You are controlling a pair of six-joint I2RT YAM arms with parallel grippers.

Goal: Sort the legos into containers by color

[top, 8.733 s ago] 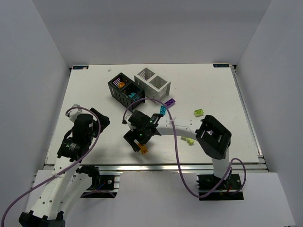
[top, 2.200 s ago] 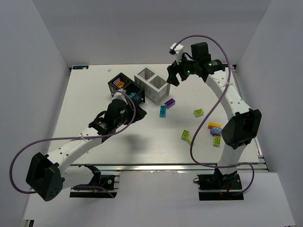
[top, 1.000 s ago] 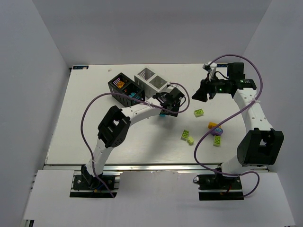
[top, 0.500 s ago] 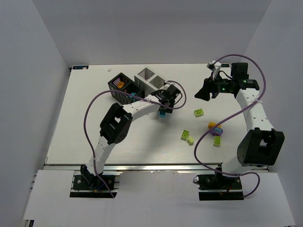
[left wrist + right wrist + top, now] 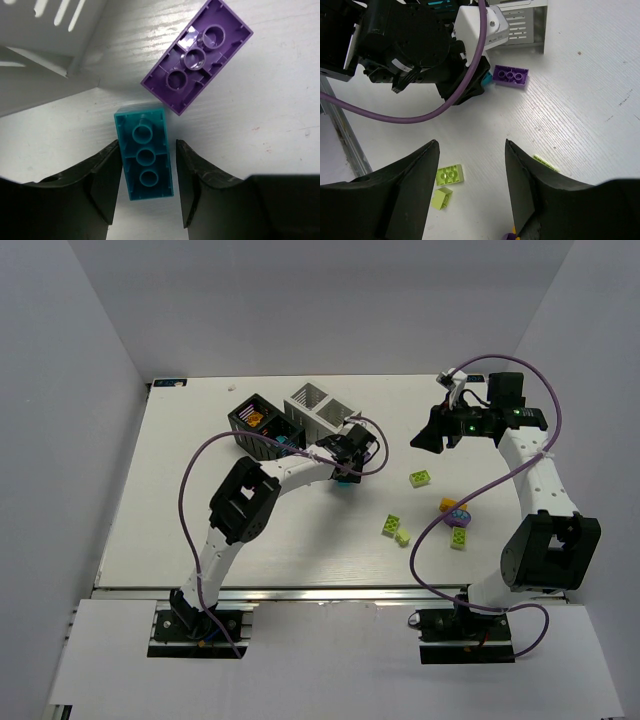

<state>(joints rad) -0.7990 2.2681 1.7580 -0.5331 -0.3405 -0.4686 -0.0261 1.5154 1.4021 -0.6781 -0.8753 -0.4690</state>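
A teal lego lies hollow side up on the table between the fingers of my left gripper. The left finger touches its side and a thin gap shows at the right finger. A purple lego lies just beyond it, also hollow side up. From above, my left gripper is low beside the white container, with the teal lego at its tip. The black container holds orange and teal legos. My right gripper hangs open and empty above the table; in the right wrist view, the gripper looks down on the purple lego.
Loose legos lie to the right: a lime one, two lime ones, and a cluster of orange, purple and lime. The white container's corner is close to my left fingers. Walls enclose the table.
My left gripper's jaws have narrowed around the teal lego, and the wrist has moved well to the right and down. The right arm rose and moved well to the right.
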